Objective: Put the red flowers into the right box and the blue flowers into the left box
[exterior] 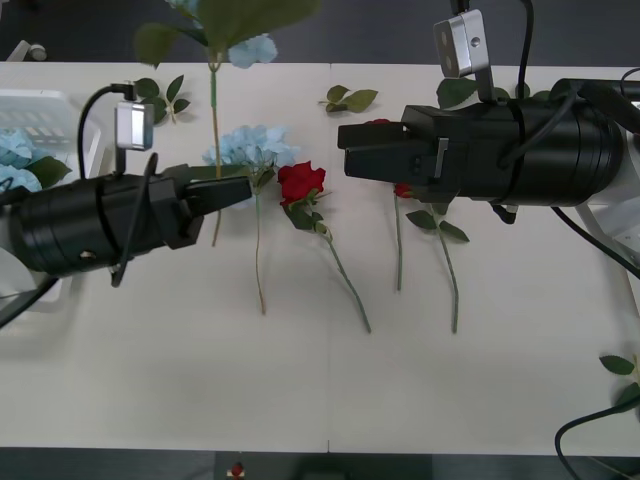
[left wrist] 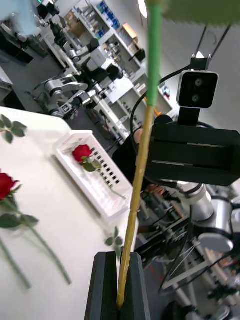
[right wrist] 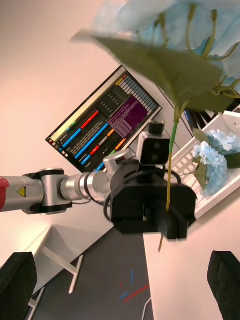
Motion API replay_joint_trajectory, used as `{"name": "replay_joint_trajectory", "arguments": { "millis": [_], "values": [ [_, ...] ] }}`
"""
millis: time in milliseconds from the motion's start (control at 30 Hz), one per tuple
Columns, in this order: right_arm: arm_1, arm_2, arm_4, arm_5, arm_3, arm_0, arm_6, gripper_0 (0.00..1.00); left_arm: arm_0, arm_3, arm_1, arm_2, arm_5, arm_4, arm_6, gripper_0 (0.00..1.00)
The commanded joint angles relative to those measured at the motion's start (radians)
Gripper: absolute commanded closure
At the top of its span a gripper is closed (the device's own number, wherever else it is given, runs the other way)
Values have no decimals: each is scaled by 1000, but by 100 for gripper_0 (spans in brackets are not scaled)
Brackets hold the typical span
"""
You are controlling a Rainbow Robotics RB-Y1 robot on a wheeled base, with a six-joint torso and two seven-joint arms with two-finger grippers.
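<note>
The left gripper (exterior: pixel 240 190) is seen pressed together on the thin stem of a blue hydrangea (exterior: pixel 252 48), the stalk pinched between its black fingers (left wrist: pixel 102 285) and held upright so that the bloom rises above the table, a hold that appears meant for carrying the flower across to the left box (exterior: pixel 40 105) at the table's left edge. The right gripper (exterior: pixel 348 152) is held just opposite, at mid-table, its two fingers spread wide at the corners of its wrist view and nothing gripped between them; it is judged to be waiting its turn over the red flowers. Below the grippers, on the white tabletop (exterior: pixel 300 390), one more blue hydrangea head (exterior: pixel 250 148) lies flat beside a red rose (exterior: pixel 301 182), and two further long stems are laid parallel to its right, their blooms mostly hidden beneath the right arm. Two blue heads (exterior: pixel 12 158) have already been set inside the slotted left box, and one red rose (left wrist: pixel 82 152) is seen lying in the right box (left wrist: pixel 92 180), so the sorting is judged partly done. Loose green leaf sprigs (exterior: pixel 350 98) are scattered along the far edge. Beyond the table, a monitor (right wrist: pixel 107 122) with coloured bars and shelving crowded with equipment can be made out in a laboratory room.
</note>
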Motion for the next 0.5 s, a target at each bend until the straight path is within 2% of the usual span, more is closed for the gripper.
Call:
{"name": "replay_joint_trajectory", "arguments": {
  "millis": [33,200,400,500],
  "values": [
    [-30,2,29,-1,-38,-31,-53,0,-14,100,90,90,122,-21,13,100],
    [-93,2,95,-1,-39,-37,-139,0,-17,226,145,211,237,-159,50,100],
    [-236,4,269,62,-39,-85,-343,0,-19,347,189,401,393,-444,373,100],
    [-271,5,375,119,-39,-114,-467,0,-19,377,192,495,468,-580,488,100]
  ]
}}
